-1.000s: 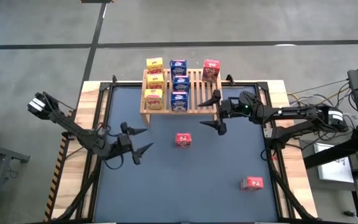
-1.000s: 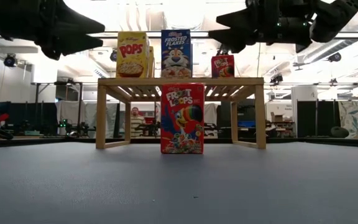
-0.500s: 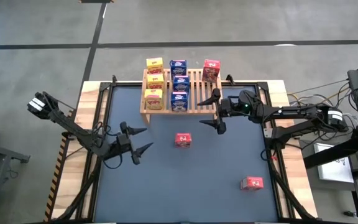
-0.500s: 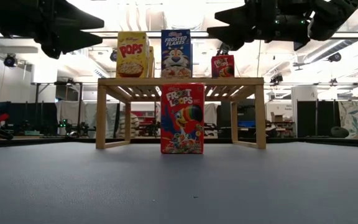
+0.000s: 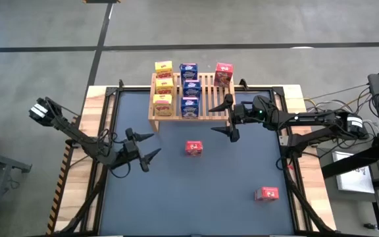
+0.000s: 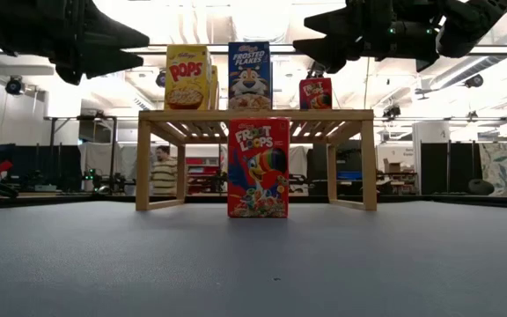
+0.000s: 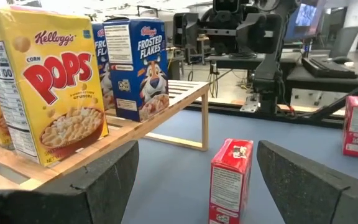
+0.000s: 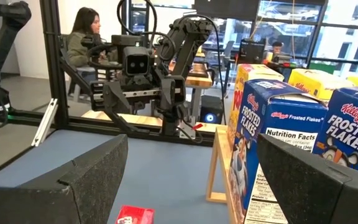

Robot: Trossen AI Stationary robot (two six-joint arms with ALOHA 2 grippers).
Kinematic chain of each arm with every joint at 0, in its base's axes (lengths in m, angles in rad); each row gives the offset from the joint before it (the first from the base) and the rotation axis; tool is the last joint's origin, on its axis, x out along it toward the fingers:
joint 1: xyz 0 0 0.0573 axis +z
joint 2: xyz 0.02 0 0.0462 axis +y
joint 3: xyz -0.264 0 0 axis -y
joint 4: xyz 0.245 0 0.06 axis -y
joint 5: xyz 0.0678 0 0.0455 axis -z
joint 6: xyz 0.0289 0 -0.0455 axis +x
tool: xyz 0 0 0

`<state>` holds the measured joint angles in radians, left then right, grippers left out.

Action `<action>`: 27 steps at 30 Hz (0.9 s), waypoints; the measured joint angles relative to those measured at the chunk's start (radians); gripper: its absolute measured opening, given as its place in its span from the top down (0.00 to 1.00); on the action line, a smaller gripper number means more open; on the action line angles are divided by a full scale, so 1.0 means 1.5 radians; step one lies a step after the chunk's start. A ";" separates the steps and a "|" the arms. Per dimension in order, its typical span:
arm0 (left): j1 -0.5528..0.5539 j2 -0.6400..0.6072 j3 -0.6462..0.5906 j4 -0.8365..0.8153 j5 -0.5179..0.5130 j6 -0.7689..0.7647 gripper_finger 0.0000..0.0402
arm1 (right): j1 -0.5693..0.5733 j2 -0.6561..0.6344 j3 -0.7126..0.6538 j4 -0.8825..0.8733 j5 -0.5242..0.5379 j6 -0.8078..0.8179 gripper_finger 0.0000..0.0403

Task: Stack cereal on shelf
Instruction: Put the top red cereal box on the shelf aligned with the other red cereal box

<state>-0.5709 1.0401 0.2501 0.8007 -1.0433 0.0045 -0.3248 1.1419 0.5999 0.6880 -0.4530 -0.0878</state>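
Although nothing on the bench (image 5: 176, 197) has shifted over the last second, the left claw (image 5: 145, 147) edges slightly away from the red box (image 5: 193, 148) standing at the bench's centre. Its fingers are spread wide, empty. At 1 o'clock, the right claw (image 5: 226, 118) hovers beside the shelf (image 5: 206, 99), also spread and empty. Seven boxes stand on the shelf at 12 o'clock; another red box (image 5: 266, 193) lies at 5 o'clock.
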 joint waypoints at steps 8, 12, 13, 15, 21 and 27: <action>0.003 -0.001 0.000 0.014 -0.002 -0.012 0.23 | 0.000 0.000 0.000 0.000 0.000 0.016 0.14; 0.003 -0.003 0.000 0.020 -0.001 -0.009 0.23 | 0.000 0.000 0.000 0.001 0.002 0.016 0.14; 0.004 -0.005 0.000 0.021 -0.002 -0.009 0.23 | 0.000 0.000 0.000 0.001 0.004 0.015 0.14; 0.004 -0.008 0.000 0.023 -0.002 -0.008 0.23 | 0.000 0.000 0.000 0.001 0.005 0.011 0.14; 0.004 -0.013 0.000 0.023 -0.014 -0.007 0.23 | 0.000 -0.001 0.000 0.001 0.005 0.011 0.14; 0.004 -0.008 0.000 0.012 -0.021 0.004 0.23 | 0.000 -0.001 0.000 0.001 0.005 0.024 0.14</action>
<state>-0.5655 1.0278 0.2501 0.8190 -1.0748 0.0098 -0.3248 1.1412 0.5999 0.6889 -0.4454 -0.0517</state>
